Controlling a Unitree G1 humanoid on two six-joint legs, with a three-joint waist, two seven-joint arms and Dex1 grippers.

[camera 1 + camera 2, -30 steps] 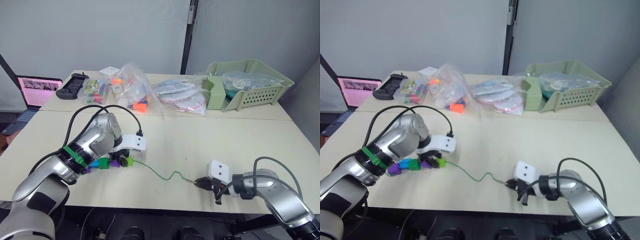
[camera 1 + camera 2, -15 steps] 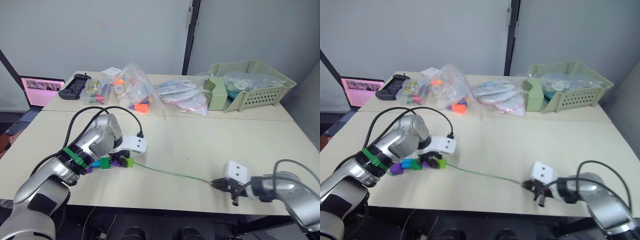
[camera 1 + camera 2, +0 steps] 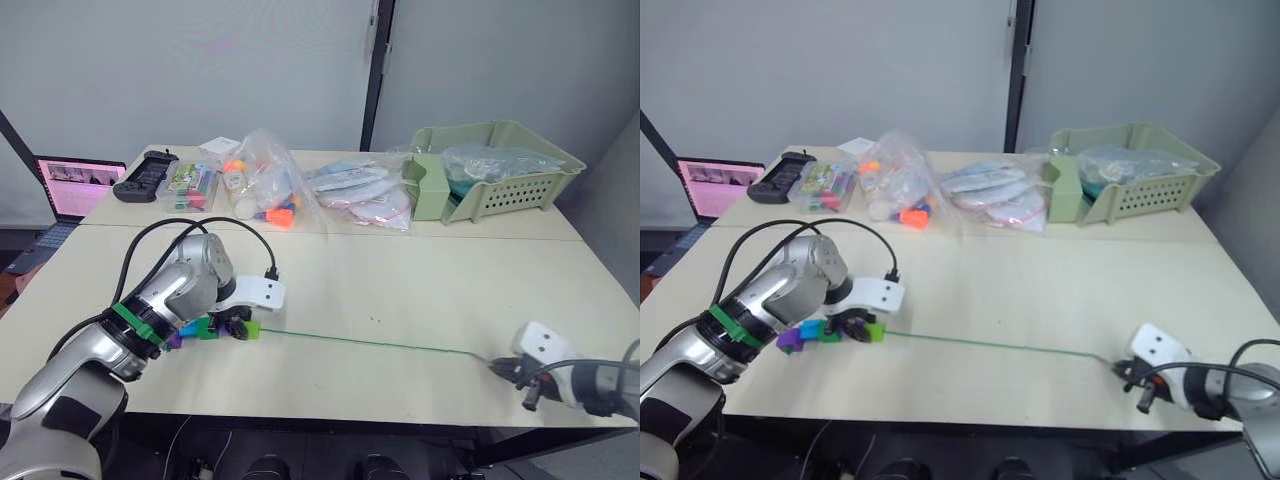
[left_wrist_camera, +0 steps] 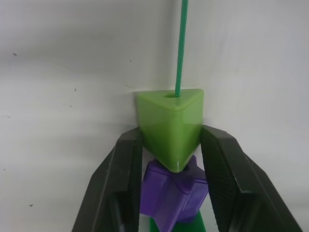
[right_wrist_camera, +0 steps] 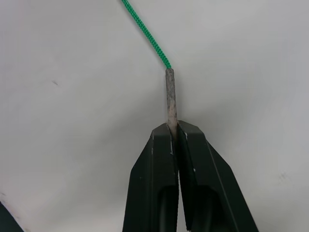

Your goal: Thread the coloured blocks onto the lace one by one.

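A row of coloured blocks lies at the table's left front: purple (image 3: 789, 340), bright blue (image 3: 811, 329), dark green (image 3: 830, 334), another purple (image 4: 174, 193) and a lime green wedge (image 4: 170, 128). My left gripper (image 3: 238, 325) is shut on the lime green block, one finger on each side. The thin green lace (image 3: 370, 343) comes out of the hole in that block and runs straight and taut across the table to the right. Near the front right edge, my right gripper (image 5: 174, 126) is shut on the lace's pale stiff tip (image 5: 170, 99).
Along the back of the table are a laptop (image 3: 75, 185), a black controller (image 3: 145, 173), a clear box of coloured pieces (image 3: 190, 183), plastic bags (image 3: 265, 185) and a green basket (image 3: 490, 170). The right gripper is close to the front right table edge.
My right gripper has pulled the lace tip far to the right, and the slack, wavy lace is now straight. The left gripper has stayed on the blocks.
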